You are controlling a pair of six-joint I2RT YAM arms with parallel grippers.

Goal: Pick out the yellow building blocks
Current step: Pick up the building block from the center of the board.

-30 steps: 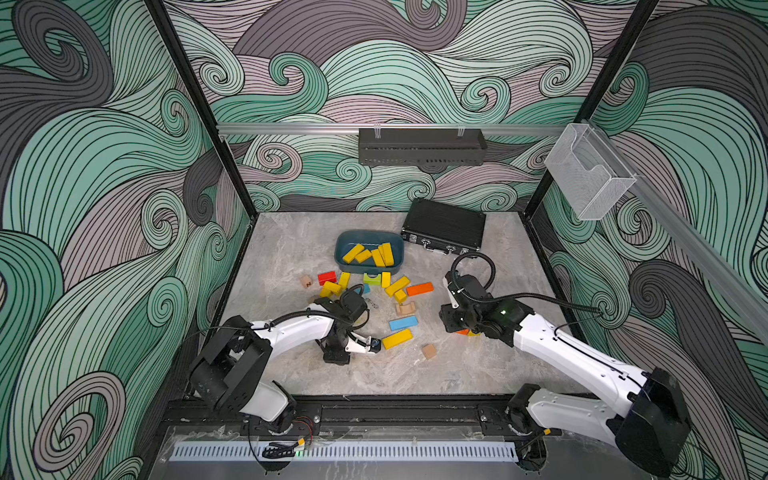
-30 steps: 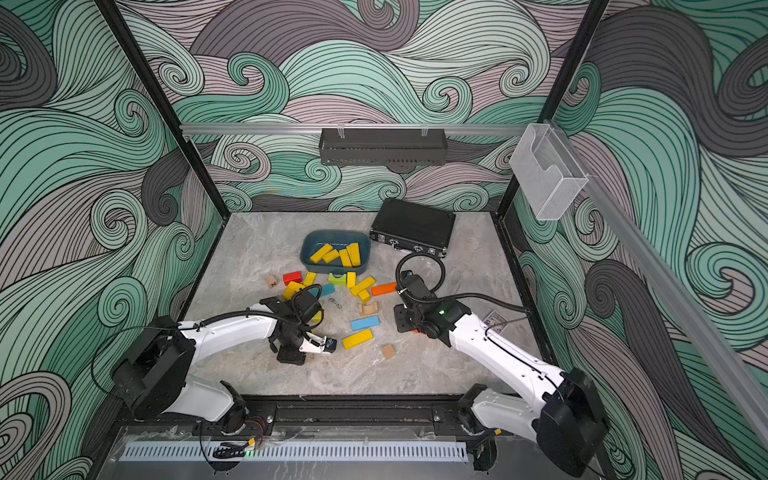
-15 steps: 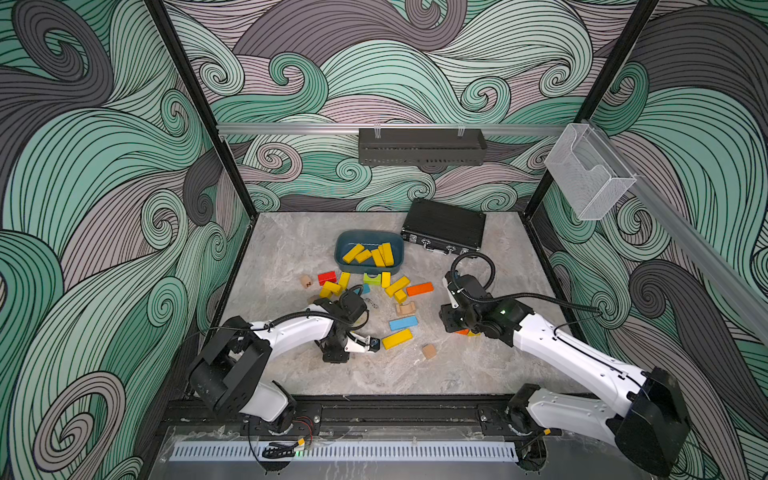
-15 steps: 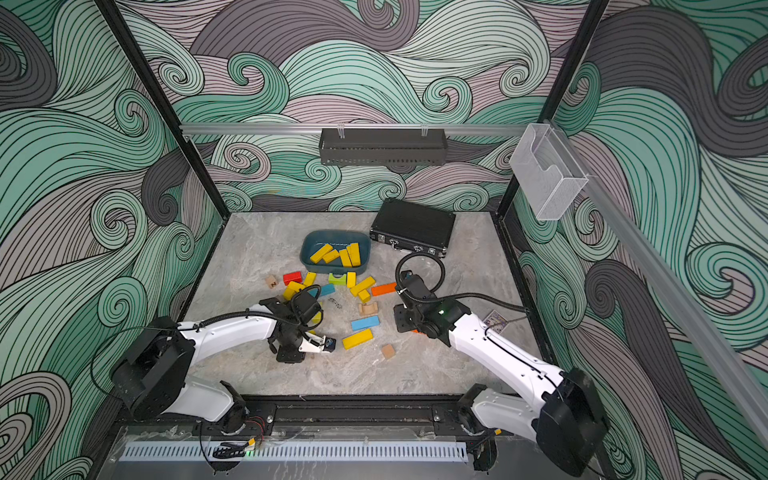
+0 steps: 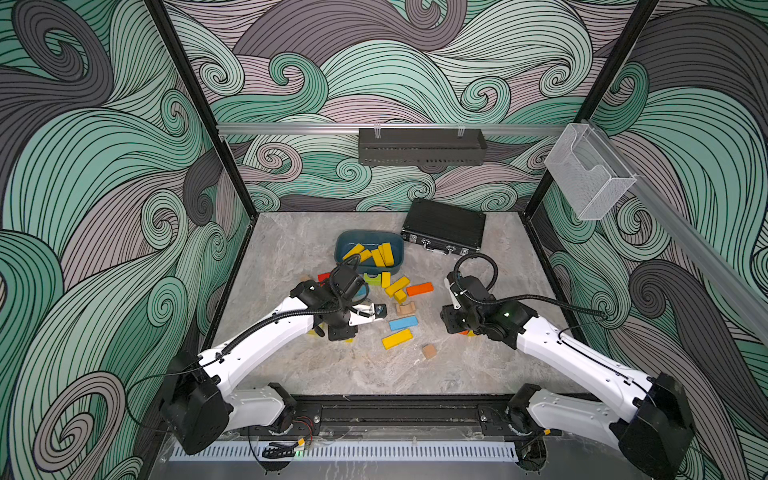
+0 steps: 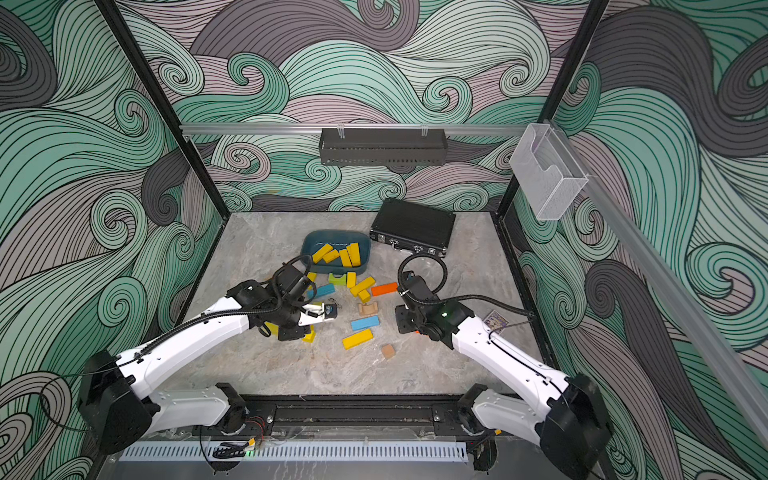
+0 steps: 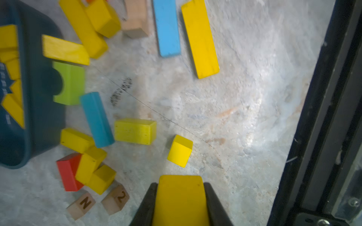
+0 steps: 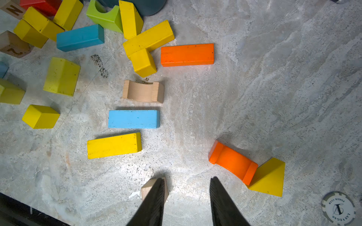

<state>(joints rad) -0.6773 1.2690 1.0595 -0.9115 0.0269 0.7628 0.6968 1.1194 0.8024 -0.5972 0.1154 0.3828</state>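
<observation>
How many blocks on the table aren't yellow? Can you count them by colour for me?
Blue blocks: 3
Orange blocks: 2
Red block: 1
Green arch: 1
Plain wood blocks: 4
Total: 11 that can be seen

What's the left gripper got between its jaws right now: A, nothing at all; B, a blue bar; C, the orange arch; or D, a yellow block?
D: in the left wrist view the left gripper has a yellow block filling the gap between its two dark jaws, which press against both of its sides.
</observation>
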